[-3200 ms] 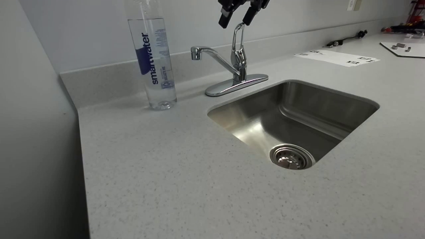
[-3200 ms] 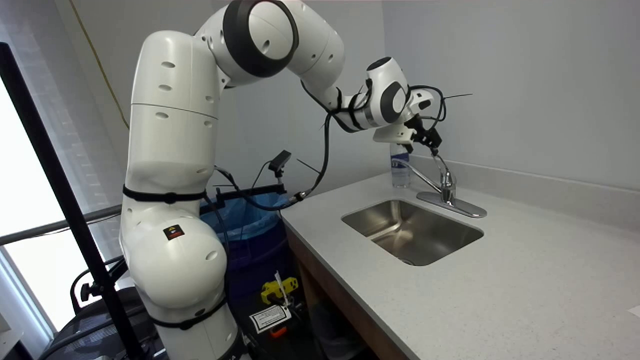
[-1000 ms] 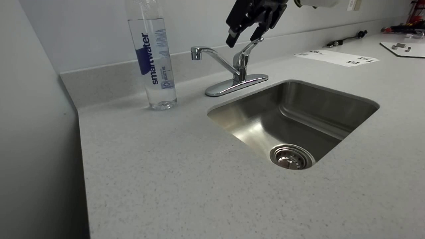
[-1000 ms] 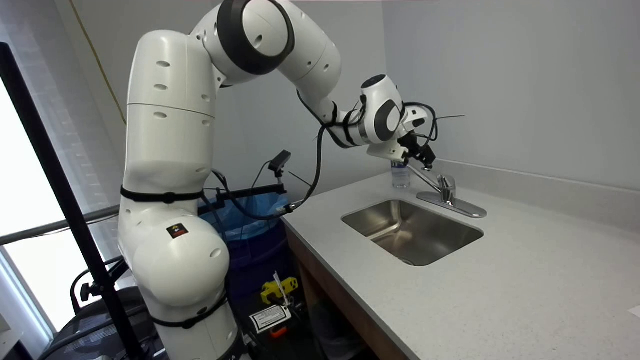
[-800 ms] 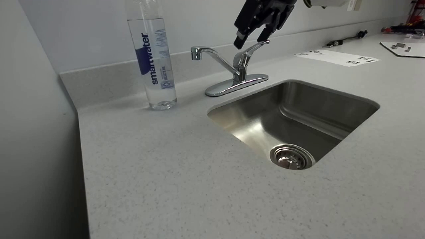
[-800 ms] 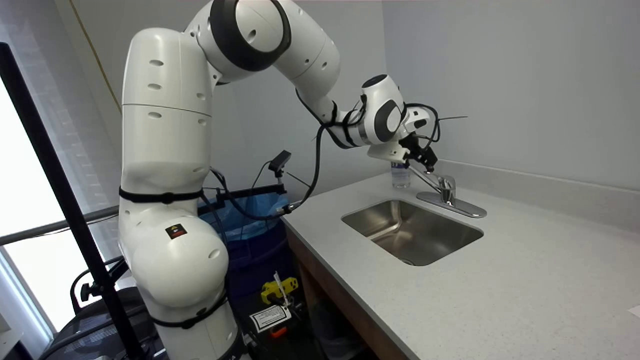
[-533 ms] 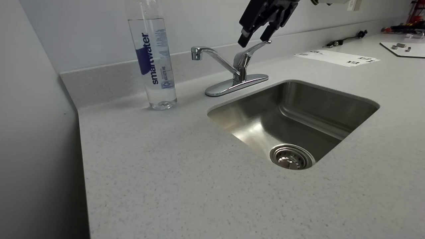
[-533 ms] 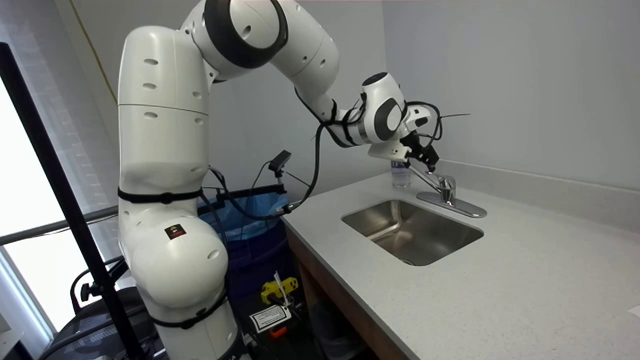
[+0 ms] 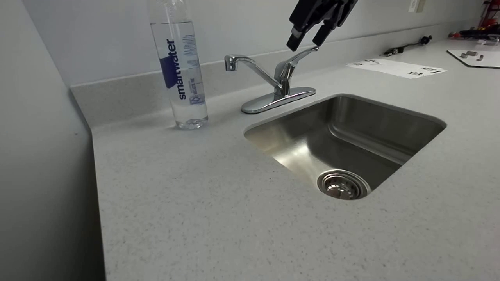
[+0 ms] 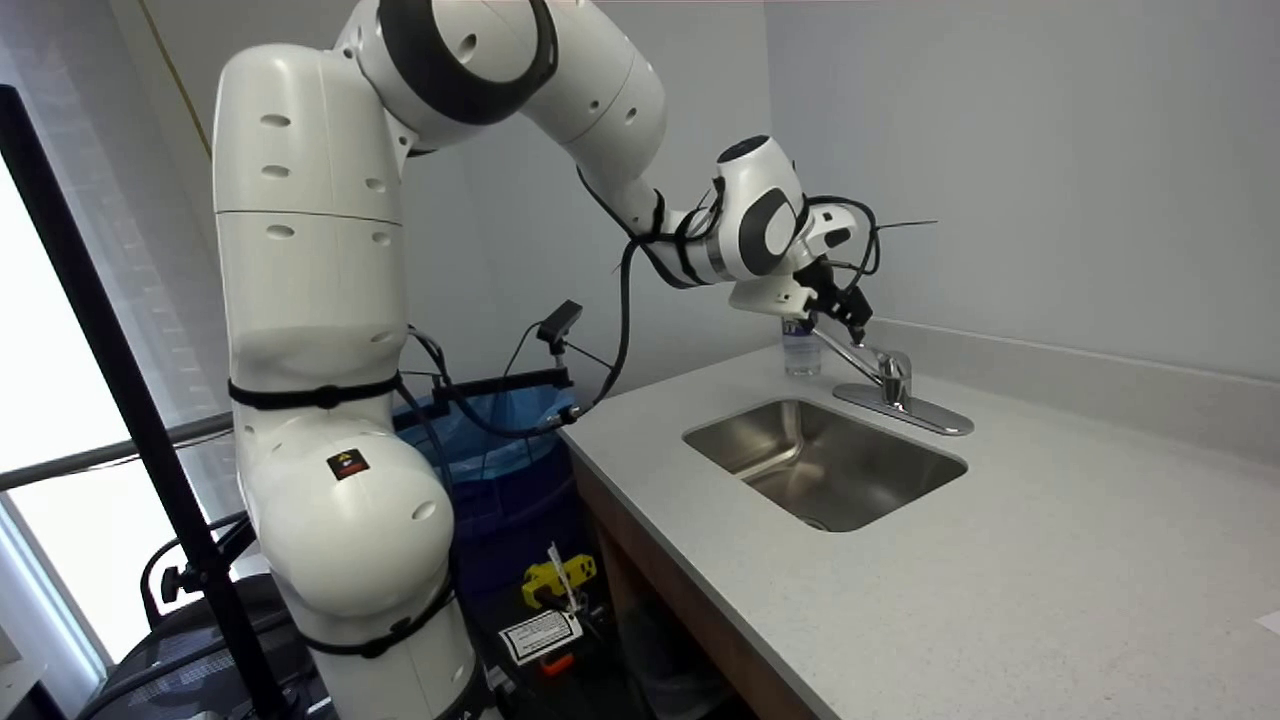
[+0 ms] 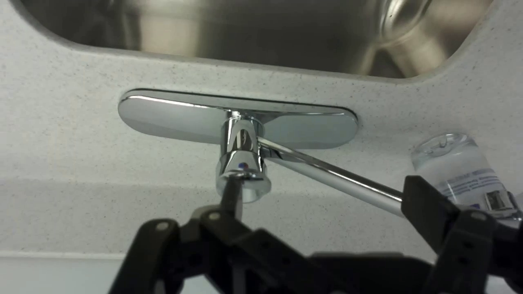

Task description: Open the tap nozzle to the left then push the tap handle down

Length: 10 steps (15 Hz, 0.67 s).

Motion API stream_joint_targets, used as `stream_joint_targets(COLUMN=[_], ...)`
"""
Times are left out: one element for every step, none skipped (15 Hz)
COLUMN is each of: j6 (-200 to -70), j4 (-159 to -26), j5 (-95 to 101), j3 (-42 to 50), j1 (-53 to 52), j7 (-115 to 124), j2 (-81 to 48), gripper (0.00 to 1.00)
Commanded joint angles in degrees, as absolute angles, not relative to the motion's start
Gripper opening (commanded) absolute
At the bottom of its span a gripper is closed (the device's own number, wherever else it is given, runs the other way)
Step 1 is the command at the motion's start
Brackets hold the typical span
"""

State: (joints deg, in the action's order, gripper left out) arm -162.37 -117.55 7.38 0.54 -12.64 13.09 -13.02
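Note:
The tap nozzle [image 9: 256, 67], a thin arched chrome spout, points toward the bottle in both exterior views [image 10: 845, 352] and runs to the right in the wrist view [image 11: 335, 175]. The tap handle [image 9: 297, 58], a short chrome lever, is tilted low over the column; in the wrist view [image 11: 244, 176] its end faces the camera. My gripper [image 9: 307, 42] is open and empty above the handle. It also shows in another exterior view [image 10: 835, 328]. In the wrist view [image 11: 322, 190] one finger overlaps the handle's end; I cannot tell whether they touch. The other finger hides part of the nozzle.
A clear water bottle [image 9: 183, 74] stands left of the tap, near the nozzle; it shows behind a finger in the wrist view [image 11: 453, 167]. The steel sink [image 9: 340, 95] is in front of the tap. The wall and backsplash [image 10: 1080, 355] rise behind it.
The handle stood upright 3.2 s ago and was tilted down by 1.0 s ago. Since then my gripper has moved right and slightly up in an exterior view. The nozzle has not moved.

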Motion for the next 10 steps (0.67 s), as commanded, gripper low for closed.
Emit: stream_joint_targets(j6=[-157.3,-156.1,-154.8,-154.0,-152.9,-151.9,-151.2,-150.3,-150.0,-149.6], j4=[-123.0,-123.8,-124.6,-125.6,-126.4,-127.4,-128.4,-129.5,-130.8,-131.9], j5=[3.1,2.0,1.2,0.5,-0.1,-0.8,-0.6,-0.7,-0.3,-0.4], j3=[-2.7,-3.3,-3.6,-3.8,-3.8,-3.7,-3.5,-3.4,-3.2,-3.1], j1=[-10.1,-9.7,-9.5,-9.2,-8.9,-8.6,-8.4,-8.1,-7.7,-7.4], j7=[9.5,8.8,8.3,7.9,7.3,6.7,6.9,6.7,6.8,6.7], j2=[-5.6,-3.9,-2.2,-0.4,1.6,3.6,5.5,7.6,9.6,11.7], gripper=[1.0,1.0,1.0,1.0,1.0,1.0,1.0,1.0,1.0,1.0])
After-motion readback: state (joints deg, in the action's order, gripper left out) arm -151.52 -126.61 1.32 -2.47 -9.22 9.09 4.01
